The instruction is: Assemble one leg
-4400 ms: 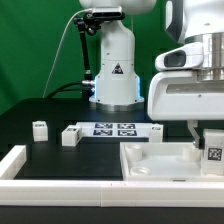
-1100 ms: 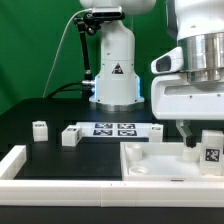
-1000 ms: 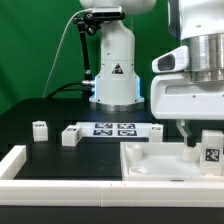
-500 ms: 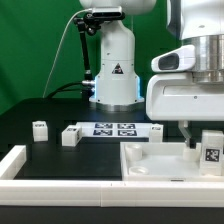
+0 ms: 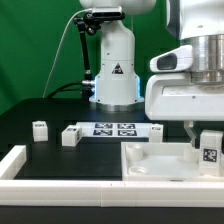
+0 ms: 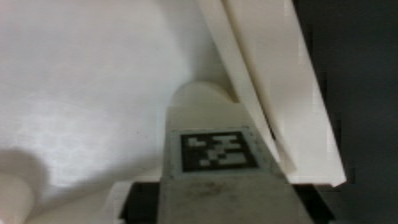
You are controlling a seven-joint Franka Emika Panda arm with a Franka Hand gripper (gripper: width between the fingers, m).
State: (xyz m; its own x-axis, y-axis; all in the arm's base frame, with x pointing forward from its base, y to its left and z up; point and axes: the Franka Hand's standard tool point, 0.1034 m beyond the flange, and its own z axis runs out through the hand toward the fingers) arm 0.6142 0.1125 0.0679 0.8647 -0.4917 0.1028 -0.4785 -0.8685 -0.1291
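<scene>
My gripper (image 5: 204, 138) is shut on the leg (image 5: 210, 151), a small chunky white post with a black-and-white tag facing the camera. It holds the leg upright over the near right corner of the large white panel (image 5: 160, 160), at the exterior view's right. In the wrist view the leg (image 6: 217, 150) runs out from between the dark fingers (image 6: 153, 200), with its tag in sight, above the panel's surface (image 6: 89, 100) and beside the panel's raised edge (image 6: 267, 80). I cannot tell whether the leg's lower end touches the panel.
Two more small white legs (image 5: 39, 130) (image 5: 70, 135) stand on the black table at the exterior view's left. The marker board (image 5: 115, 128) lies behind them. A white L-shaped frame (image 5: 20, 162) runs along the front. The robot base (image 5: 112, 70) stands at the back.
The gripper has shifted slightly towards the exterior view's left with the leg still held in it. Nothing else has moved.
</scene>
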